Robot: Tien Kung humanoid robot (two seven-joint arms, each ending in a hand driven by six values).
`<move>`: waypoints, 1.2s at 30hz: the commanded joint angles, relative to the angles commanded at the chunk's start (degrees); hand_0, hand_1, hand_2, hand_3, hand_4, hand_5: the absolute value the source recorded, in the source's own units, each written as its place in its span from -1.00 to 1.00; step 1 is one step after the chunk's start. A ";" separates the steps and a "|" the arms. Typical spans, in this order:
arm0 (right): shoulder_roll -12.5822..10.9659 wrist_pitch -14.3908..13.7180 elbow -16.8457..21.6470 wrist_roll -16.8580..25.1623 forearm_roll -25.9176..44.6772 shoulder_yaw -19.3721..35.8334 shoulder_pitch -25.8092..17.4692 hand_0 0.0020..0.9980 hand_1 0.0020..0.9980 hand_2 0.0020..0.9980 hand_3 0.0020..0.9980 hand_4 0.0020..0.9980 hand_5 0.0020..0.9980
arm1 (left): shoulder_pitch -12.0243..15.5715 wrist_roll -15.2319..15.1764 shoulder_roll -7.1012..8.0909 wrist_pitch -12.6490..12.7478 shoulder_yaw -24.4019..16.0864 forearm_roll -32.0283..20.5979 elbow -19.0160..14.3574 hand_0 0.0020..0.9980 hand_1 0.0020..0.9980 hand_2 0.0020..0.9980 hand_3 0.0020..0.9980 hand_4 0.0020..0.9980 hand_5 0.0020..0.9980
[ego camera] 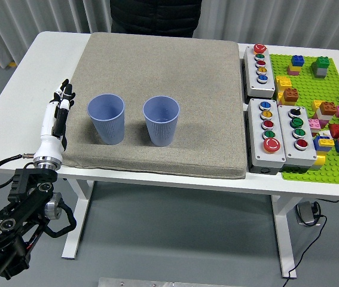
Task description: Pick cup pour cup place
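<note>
Blue ribbed plastic cups, two of them, stand upright on grey mat (157, 48), mouths up, both look empty as far as the view shows. Left cup (106, 118) sits near mat's left edge, right cup (161, 121) just beside it at its 3 o'clock, small gap between, not touching. Same shape, same colour, tapered, long axis vertical.

Left hand (56, 116) hovers at left border of mat, at 9 o'clock from left cup, near but apart from it. Fingers (64, 94) extended and straight, pointing to 12 o'clock, pressed close together, a flat narrow hand holding nothing. Palm seen edge-on; thumb hard to make out. Black arm runs down to lower left corner. Right hand not in view, so left hand is the only one near; left cup is its closest target.

Key relation: cup lies straight to 3 o'clock of the hand, so a new grasp would need a sideways reach toward 3 o'clock with fingers opening around the cup wall. Judged stage: left cup already let go, hand drawn back from it.

White table (49, 54) under mat. Button boxes (271, 107) at 3 o'clock of mat, green baseplate with toy bricks (312, 78) further out. Person in dark clothing (154, 15) at 12 o'clock edge, hands not visible
</note>
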 joint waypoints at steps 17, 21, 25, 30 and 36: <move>-0.03 -0.07 0.00 0.04 0.07 0.00 0.12 0.40 0.28 0.19 0.19 -1.00 -0.46 | -0.27 -0.12 -0.02 -0.08 -0.52 -0.30 0.54 0.87 0.88 1.00 0.90 0.50 1.00; 0.08 -0.17 0.04 -0.01 -0.05 0.21 0.07 0.40 0.28 0.19 0.19 -1.00 -0.46 | -0.27 -0.27 -0.06 0.00 -0.50 -0.38 0.55 0.87 0.88 1.00 0.90 0.50 1.00; 0.12 -0.26 0.04 0.04 0.02 0.27 -0.01 0.40 0.28 0.19 0.19 -1.00 -0.47 | -0.14 -0.29 -0.13 0.10 -0.61 -0.36 0.55 0.87 0.87 1.00 0.90 0.50 1.00; 0.17 -0.29 0.05 0.01 0.00 0.21 -0.20 0.40 0.28 0.19 0.19 -1.00 -0.47 | 0.05 -0.37 -0.15 0.09 -0.78 -0.59 0.47 0.88 0.87 1.00 0.90 0.50 1.00; 0.22 -0.33 0.08 -0.02 0.00 0.14 -0.44 0.40 0.28 0.19 0.19 -1.00 -0.48 | 0.21 -0.23 -0.13 0.10 -0.73 -0.37 0.37 0.88 0.87 1.00 0.90 0.50 1.00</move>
